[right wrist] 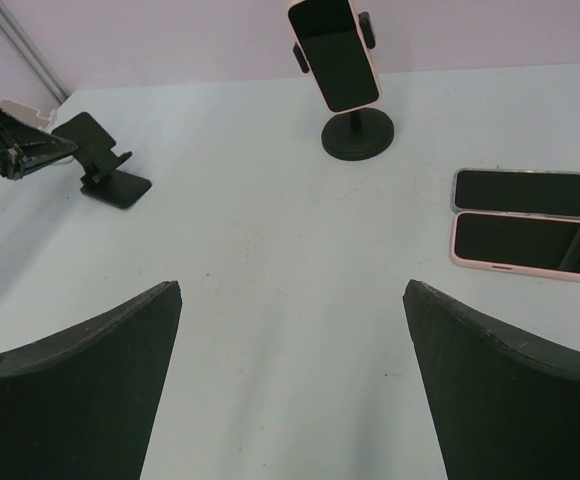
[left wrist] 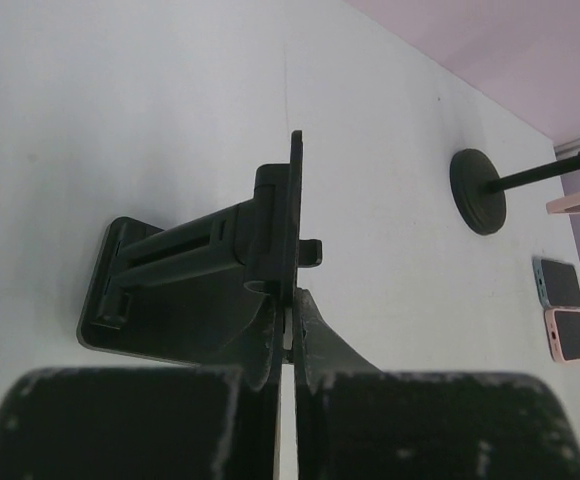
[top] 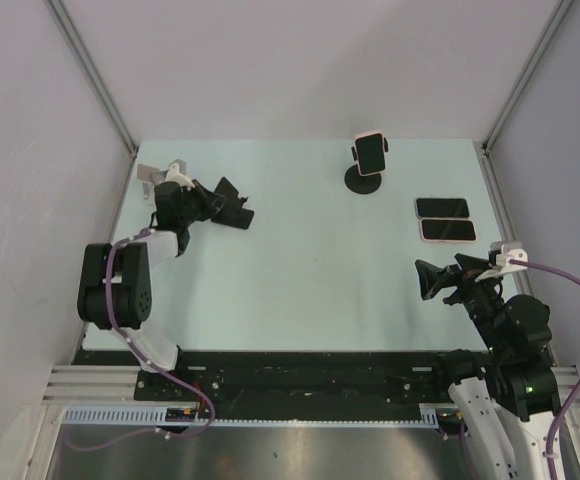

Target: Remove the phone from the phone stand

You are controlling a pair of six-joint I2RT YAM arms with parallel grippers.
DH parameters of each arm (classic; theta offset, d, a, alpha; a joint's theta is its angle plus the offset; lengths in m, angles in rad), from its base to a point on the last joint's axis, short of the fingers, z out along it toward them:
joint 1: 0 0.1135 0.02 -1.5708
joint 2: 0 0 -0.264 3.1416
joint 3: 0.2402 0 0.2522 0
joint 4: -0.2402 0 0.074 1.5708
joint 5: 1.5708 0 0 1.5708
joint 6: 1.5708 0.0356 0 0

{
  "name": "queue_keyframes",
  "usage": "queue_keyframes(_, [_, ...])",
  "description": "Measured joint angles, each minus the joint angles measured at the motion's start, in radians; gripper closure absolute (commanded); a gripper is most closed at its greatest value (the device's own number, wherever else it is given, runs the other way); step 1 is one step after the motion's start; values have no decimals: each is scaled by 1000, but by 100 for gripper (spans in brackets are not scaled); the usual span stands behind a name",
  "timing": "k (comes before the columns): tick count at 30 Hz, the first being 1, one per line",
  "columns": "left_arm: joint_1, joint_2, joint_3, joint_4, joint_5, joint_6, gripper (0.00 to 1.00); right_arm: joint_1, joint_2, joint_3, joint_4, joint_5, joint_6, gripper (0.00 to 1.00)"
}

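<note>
Phone: you will find the phone (top: pixel 371 152) at 1 o'clock from the table's middle in the top view. It has a pink case, sits clamped upright and faces the arms.
Phone stand: the phone stand (top: pixel 364 181) has a round black base and a thin stem, with side clamps on the phone's long edges.
Left gripper: your left gripper (left wrist: pixel 290 312) is at 10 o'clock, well apart from the phone. Its jaws are pressed together on the thin plate of a black folding stand (left wrist: pixel 185 265), whose base rests on the table (top: pixel 300 260).
Right gripper: your right gripper (top: pixel 428 279) is at 4 o'clock. Its fingers (right wrist: pixel 80 370) are spread wide and hold nothing, and its camera looks straight at the phone.
In the way: at 3 o'clock a grey-cased phone (right wrist: pixel 522 192) and a pink-cased phone (right wrist: pixel 528 244) lie flat, screens up, just beside each other. They sit between your right gripper and the phone stand, a little to the right of the straight line.
</note>
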Motion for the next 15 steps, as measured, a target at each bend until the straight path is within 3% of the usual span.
queue_keyframes(8, [161, -150, -209, 114, -23, -60, 99, 7, -10, -2, 0, -3, -3, 1])
queue_keyframes(15, [314, -203, -274, 195, -21, -88, 100, 19, -18, -4, 0, -5, -4, 1])
